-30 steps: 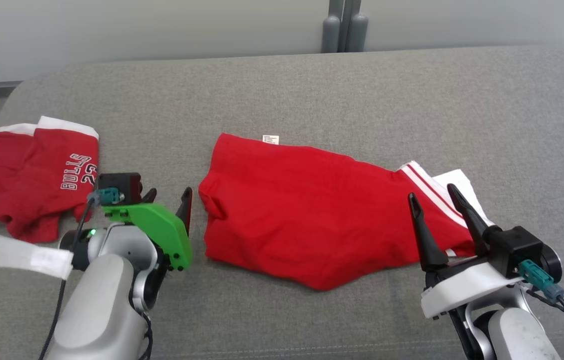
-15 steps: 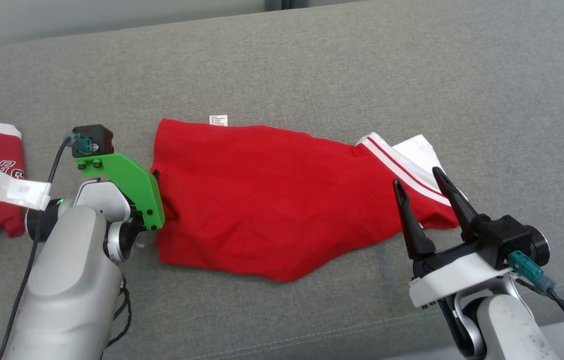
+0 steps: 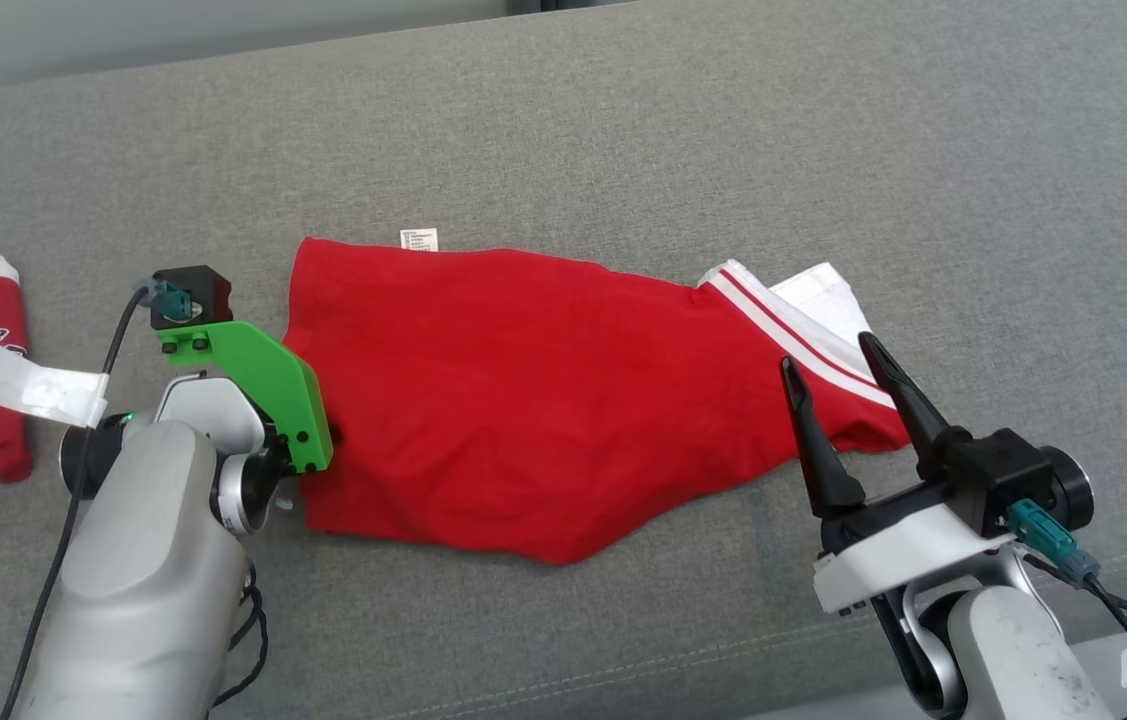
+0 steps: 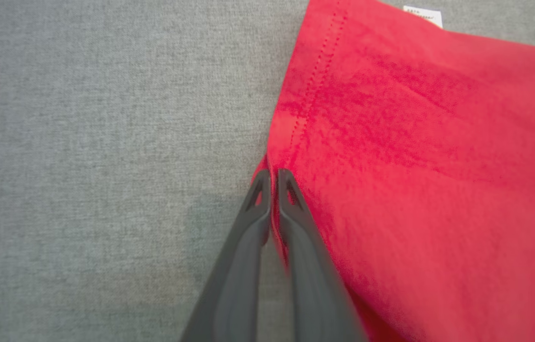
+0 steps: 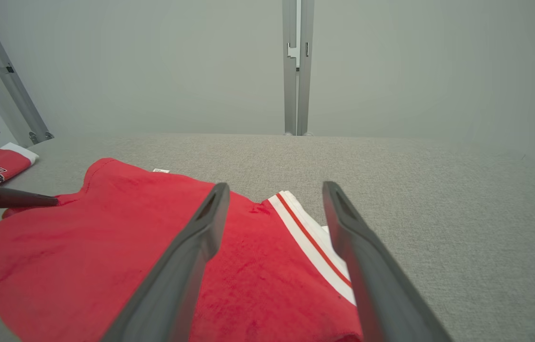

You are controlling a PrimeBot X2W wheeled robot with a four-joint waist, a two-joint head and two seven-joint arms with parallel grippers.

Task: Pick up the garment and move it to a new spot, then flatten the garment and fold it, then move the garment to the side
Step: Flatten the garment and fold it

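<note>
Left gripper [image 4: 271, 178] is closed on the hem of the garment [image 3: 543, 400], which lies across the centre of the head view; right gripper [image 3: 828, 352] hovers open at lower right. We judge the pick-up begun; next, the right must clamp the striped end.

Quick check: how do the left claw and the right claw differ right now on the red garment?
The left claw is shut, pinching the red garment's hemmed edge; the right claw is open and grips nothing. The left claw sits at the plain red end; the right claw hangs over the white-striped end. Both have two dark fingers.
</note>
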